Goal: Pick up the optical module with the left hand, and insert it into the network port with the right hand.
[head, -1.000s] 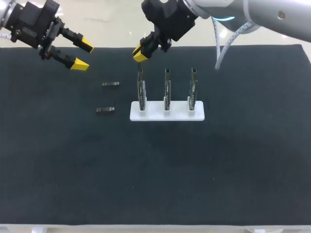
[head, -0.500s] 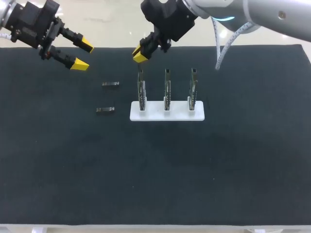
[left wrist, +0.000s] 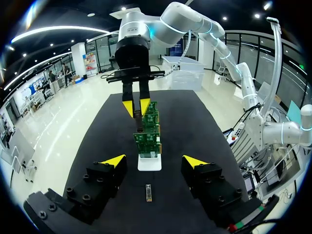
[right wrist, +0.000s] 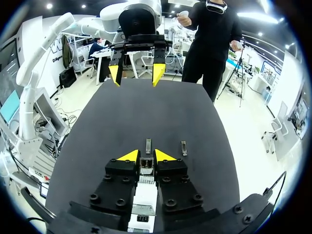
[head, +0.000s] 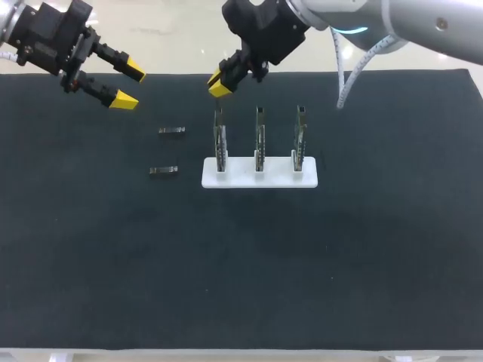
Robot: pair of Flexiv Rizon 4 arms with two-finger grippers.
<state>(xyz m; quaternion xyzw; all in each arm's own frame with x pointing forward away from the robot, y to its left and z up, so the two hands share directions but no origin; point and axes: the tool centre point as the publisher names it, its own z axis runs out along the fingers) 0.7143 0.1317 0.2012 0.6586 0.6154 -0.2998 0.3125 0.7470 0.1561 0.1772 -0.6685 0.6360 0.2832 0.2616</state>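
Note:
My right gripper [head: 219, 84] hangs just above the leftmost of three upright circuit boards [head: 219, 139] on a white stand [head: 260, 179]. Its yellow tips stand close together on a small metallic optical module [right wrist: 146, 165], with the board's port right below. My left gripper [head: 130, 86] is open and holds nothing, above the table's far left. Two more dark modules lie flat left of the stand, one farther back [head: 171, 130] and one nearer [head: 164, 171]. In the left wrist view one module [left wrist: 148, 192] lies ahead of the open fingers, with the right gripper [left wrist: 136, 107] over the row of boards.
The middle board [head: 259, 136] and the right board [head: 299, 134] stand in the same white stand. The black mat [head: 241, 264] covers the whole table, with wide bare room in front of the stand.
My right gripper has held still above the left board. The left arm and the loose modules have not moved.

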